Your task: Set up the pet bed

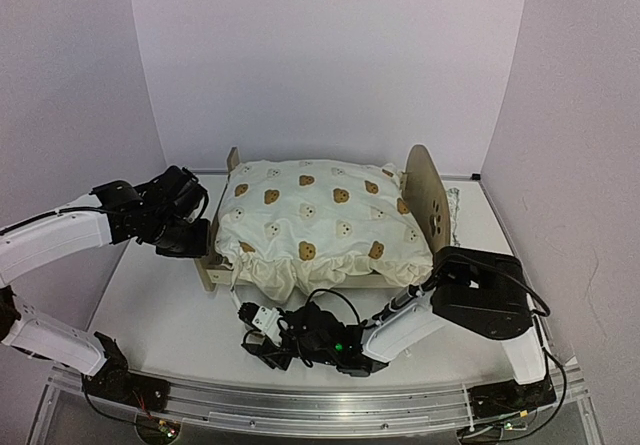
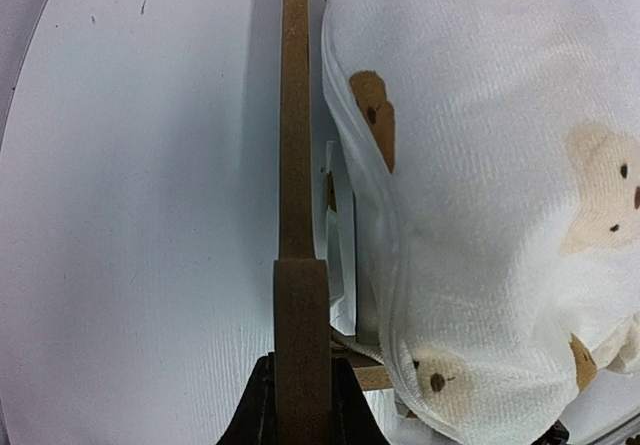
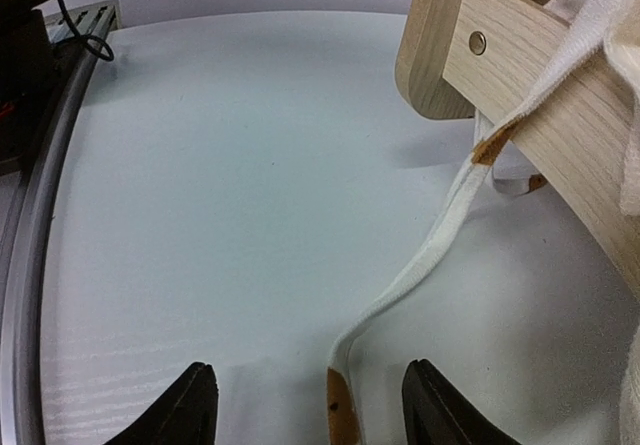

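Note:
The pet bed (image 1: 428,200) stands mid-table, tall headboard on the right, low footboard (image 1: 212,260) on the left. A cream bear-print quilt (image 1: 320,220) covers its whole top and hangs over the front rail. My left gripper (image 1: 200,237) is shut on the footboard's edge (image 2: 298,305), a finger (image 2: 255,420) on each face of the board. My right gripper (image 1: 248,317) sits low on the table before the bed's front left corner. Its jaws (image 3: 312,393) are open, and a loose strip of the quilt's edge (image 3: 400,275) trails from the wooden side rail (image 3: 560,115) down between them, touching neither finger.
An aluminium rail (image 1: 300,405) runs along the table's near edge, and shows at the left of the right wrist view (image 3: 40,195). Something crinkled and silvery (image 1: 455,213) lies behind the headboard. White walls close in the table on three sides.

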You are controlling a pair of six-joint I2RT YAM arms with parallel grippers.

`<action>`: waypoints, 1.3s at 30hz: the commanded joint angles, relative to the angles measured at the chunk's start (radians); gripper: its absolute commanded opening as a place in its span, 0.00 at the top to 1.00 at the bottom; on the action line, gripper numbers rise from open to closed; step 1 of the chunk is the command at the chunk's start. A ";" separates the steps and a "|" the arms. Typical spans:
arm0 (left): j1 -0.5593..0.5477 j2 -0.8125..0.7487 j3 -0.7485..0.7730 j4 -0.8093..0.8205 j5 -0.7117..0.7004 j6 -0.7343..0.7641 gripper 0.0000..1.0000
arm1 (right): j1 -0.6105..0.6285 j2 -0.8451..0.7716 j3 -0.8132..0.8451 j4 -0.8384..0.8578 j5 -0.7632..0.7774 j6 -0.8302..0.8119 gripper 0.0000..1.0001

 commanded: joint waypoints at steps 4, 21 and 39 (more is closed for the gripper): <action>-0.008 -0.035 0.149 0.161 0.065 0.010 1.00 | 0.016 0.117 0.126 0.219 0.130 -0.086 0.31; -0.009 -0.043 0.177 0.146 0.101 0.013 1.00 | 0.021 0.393 0.491 0.300 0.408 -0.254 0.15; -0.009 -0.048 0.205 0.137 0.136 0.015 1.00 | -0.074 0.443 0.560 0.254 0.283 -0.088 0.11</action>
